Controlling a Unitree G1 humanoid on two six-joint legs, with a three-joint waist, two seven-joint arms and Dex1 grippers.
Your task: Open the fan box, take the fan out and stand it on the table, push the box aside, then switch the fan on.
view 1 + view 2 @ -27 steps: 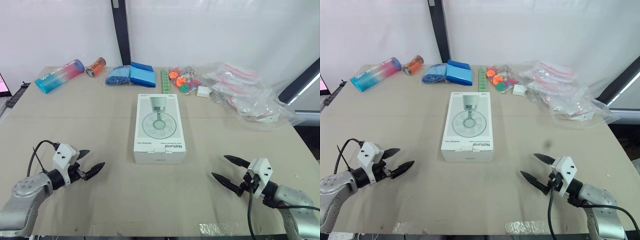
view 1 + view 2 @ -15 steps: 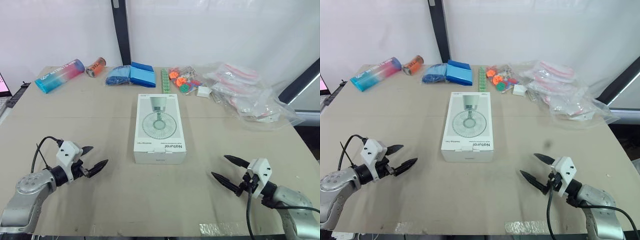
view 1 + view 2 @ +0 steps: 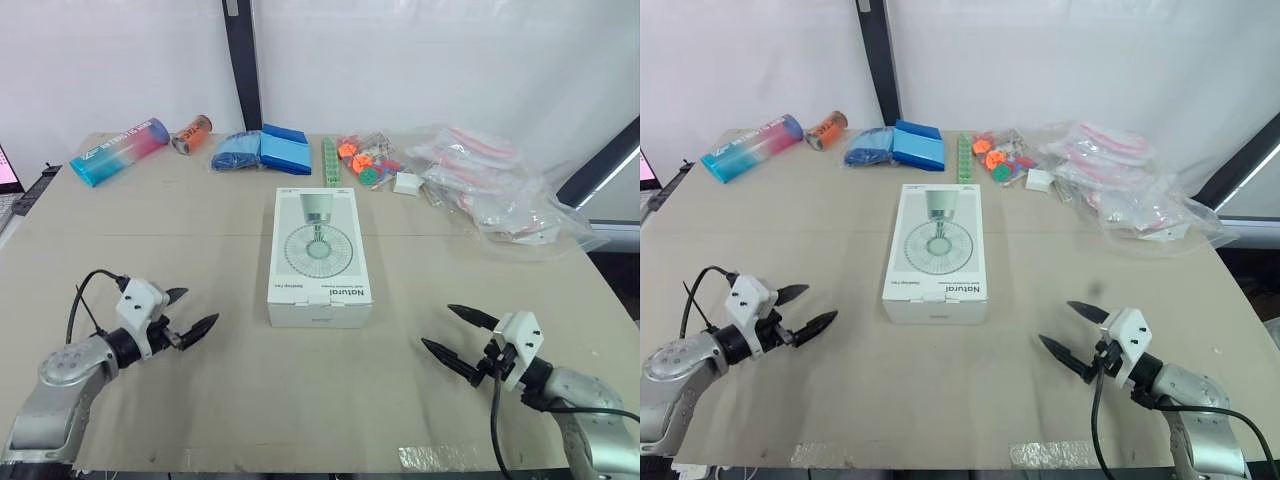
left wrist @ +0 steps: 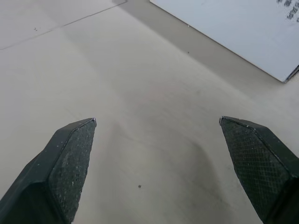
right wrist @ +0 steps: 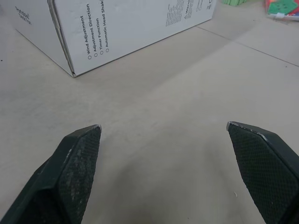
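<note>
2 head eyes look down over the table; 2 close wrist cameras share the box.

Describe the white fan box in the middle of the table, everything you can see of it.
The fan box is a flat white carton, cardboard by its look, lying closed on the table, its long side running away from the robot. The top bears a fan picture and the word Natural; a side lists features in small print. Only the table touches it.

Robot test lab, prob.: bare tabletop w/ tape at edge, white sheet backdrop, misc props (bottle, plastic bags) far beyond both end effectors.
</note>
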